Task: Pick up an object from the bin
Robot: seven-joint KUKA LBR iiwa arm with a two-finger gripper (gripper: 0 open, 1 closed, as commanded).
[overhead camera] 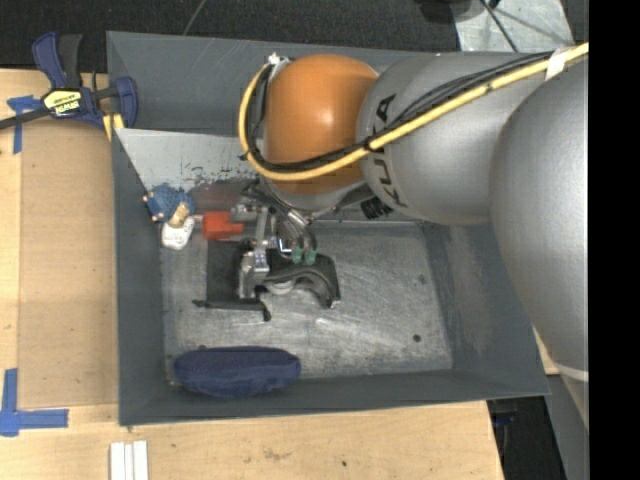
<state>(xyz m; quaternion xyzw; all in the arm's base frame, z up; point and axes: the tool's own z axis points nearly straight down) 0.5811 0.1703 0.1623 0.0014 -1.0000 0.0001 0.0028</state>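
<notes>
Single cam — overhead, slightly oblique, close on bin (137, 308); arm (470, 138) from rt.

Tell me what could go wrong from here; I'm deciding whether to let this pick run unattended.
1. The gripper sits low between a black flat piece and a dark curved piece, with a red block close by; it may catch the wrong one or two together.
2. The black flat piece lies flat on the bin floor, so it could slip.
</notes>
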